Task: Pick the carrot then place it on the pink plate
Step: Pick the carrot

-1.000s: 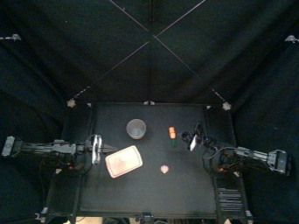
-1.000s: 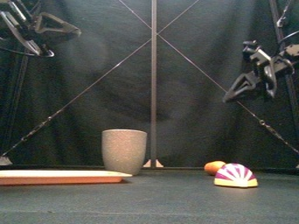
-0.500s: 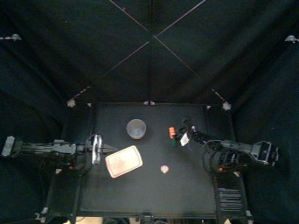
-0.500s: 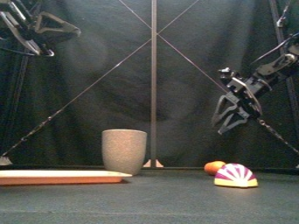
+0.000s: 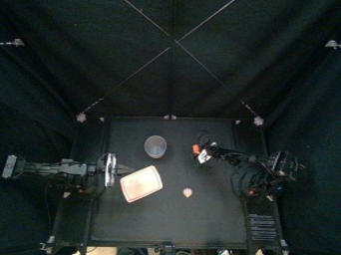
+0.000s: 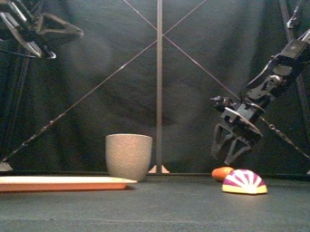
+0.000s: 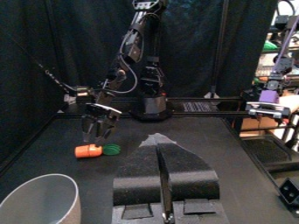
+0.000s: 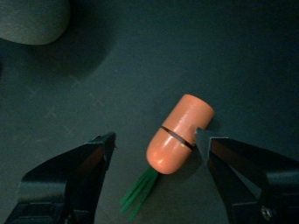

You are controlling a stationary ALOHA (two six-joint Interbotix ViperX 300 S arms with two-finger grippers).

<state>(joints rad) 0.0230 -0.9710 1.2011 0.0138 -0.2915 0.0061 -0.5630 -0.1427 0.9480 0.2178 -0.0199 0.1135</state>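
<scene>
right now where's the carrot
In the top view the carrot lies right of the grey cup, toward the table's back, just below the open right gripper.

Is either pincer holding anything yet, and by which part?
Nothing is held. The right pincer hangs open over the carrot; the left pincer is shut, empty.

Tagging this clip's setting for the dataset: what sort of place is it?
Probably a robot test booth in a lab: black curtains close in a small black table, a left arm and a right arm flank it, and a toy carrot and a pink plate lie on it.
</scene>
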